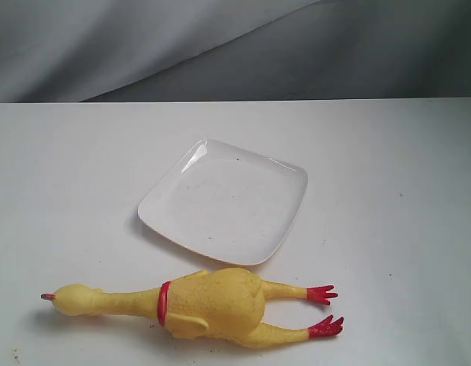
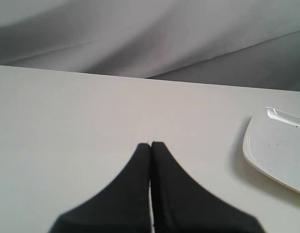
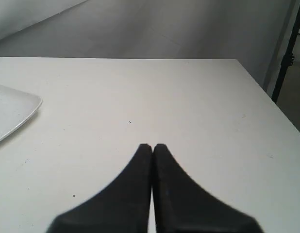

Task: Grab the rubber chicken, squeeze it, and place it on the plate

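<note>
The yellow rubber chicken point(image 1: 209, 305) lies flat on the white table near the front edge, head to the left and red feet to the right. Just behind it sits the white square plate point(image 1: 220, 200), with nothing on it. Neither arm shows in the exterior view. My left gripper point(image 2: 150, 144) is shut with nothing between its black fingers, over bare table, and a corner of the plate point(image 2: 276, 148) lies off to its side. My right gripper point(image 3: 152, 145) is likewise shut on nothing, with the plate's edge point(image 3: 11, 114) off to its other side. Neither wrist view shows the chicken.
The white table point(image 1: 388, 198) ends at a far edge against a grey cloth backdrop point(image 1: 220, 46). In the right wrist view the table's corner point(image 3: 237, 62) shows, with a dark stand leg point(image 3: 285, 58) beyond it.
</note>
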